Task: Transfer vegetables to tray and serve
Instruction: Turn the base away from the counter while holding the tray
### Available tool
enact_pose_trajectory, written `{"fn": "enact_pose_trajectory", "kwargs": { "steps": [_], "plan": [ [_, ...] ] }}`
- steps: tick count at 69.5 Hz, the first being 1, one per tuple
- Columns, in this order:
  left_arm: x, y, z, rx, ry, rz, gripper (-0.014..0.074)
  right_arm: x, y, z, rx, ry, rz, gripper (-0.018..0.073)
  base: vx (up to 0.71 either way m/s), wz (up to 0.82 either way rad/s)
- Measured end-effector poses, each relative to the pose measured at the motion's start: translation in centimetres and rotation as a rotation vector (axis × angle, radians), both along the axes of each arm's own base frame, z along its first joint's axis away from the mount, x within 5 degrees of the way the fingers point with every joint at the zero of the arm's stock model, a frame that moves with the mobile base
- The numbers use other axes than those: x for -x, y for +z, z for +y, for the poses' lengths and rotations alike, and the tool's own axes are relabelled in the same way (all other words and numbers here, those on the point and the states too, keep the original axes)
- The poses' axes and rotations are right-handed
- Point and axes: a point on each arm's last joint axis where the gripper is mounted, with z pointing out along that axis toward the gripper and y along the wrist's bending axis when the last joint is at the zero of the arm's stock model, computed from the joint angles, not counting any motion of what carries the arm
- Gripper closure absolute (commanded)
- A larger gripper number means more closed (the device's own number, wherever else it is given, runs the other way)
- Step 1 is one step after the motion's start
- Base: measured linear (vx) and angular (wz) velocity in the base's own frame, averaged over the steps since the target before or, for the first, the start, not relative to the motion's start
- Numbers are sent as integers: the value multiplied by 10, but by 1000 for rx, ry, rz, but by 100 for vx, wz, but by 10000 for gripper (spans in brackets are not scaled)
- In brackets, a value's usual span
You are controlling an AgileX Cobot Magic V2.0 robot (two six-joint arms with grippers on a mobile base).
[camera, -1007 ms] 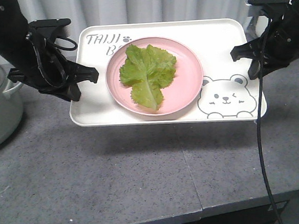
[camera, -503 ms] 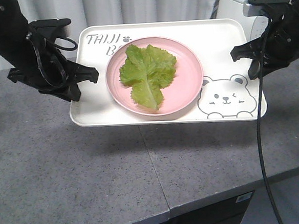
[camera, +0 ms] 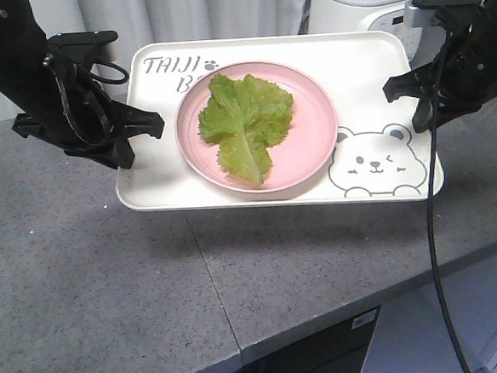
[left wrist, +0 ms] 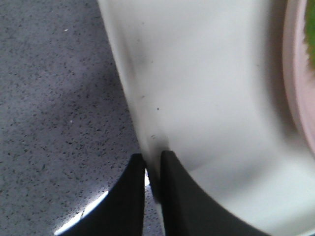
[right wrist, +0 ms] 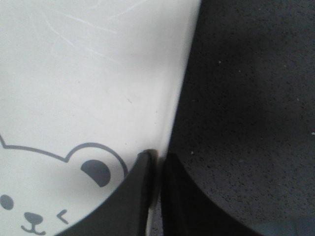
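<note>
The cream-white tray (camera: 368, 67) with the bear drawing hangs level above the grey counter, held between my two arms. On it sits a round pink plate (camera: 314, 143) carrying the vegetables (camera: 244, 118), one green lettuce leaf. My left gripper (camera: 134, 139) is shut on the tray's left rim (left wrist: 147, 137). My right gripper (camera: 415, 106) is shut on the tray's right rim (right wrist: 170, 118) beside the bear's ear (right wrist: 96, 172). In both wrist views the fingers pinch the thin rim, one above and one below.
A grey speckled counter (camera: 153, 287) lies under the tray, with a seam running toward its front edge. A white blender (camera: 359, 4) stands behind the tray at the back right. A black cable (camera: 434, 250) hangs from the right arm. A curtain fills the background.
The tray, plate and both grippers hold the same place in view. The background has slid left: the steel pot at far left is gone and the blender has come into view.
</note>
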Motion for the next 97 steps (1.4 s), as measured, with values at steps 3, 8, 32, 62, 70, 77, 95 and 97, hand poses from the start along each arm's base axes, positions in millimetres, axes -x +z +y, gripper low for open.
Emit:
{"fn": "enact_pose_trajectory", "kwargs": {
  "steps": [3, 8, 32, 62, 70, 77, 95, 97],
  "plan": [
    [0, 0, 0, 0, 0, 0, 602, 0, 0, 0, 0, 0, 0, 568, -1, -19],
    [0, 0, 0, 0, 0, 0, 602, 0, 0, 0, 0, 0, 0, 568, -1, -18],
    [0, 0, 0, 0, 0, 0, 602, 0, 0, 0, 0, 0, 0, 568, -1, -19],
    [0, 0, 0, 0, 0, 0, 602, 0, 0, 0, 0, 0, 0, 568, -1, -24],
    [0, 0, 0, 0, 0, 0, 602, 0, 0, 0, 0, 0, 0, 568, -2, -26],
    [0, 0, 0, 0, 0, 0, 602, 0, 0, 0, 0, 0, 0, 568, -3, -27],
    [0, 0, 0, 0, 0, 0, 602, 0, 0, 0, 0, 0, 0, 568, -2, -28],
    [0, 0, 0, 0, 0, 0, 602, 0, 0, 0, 0, 0, 0, 568, -2, -28]
  ]
}}
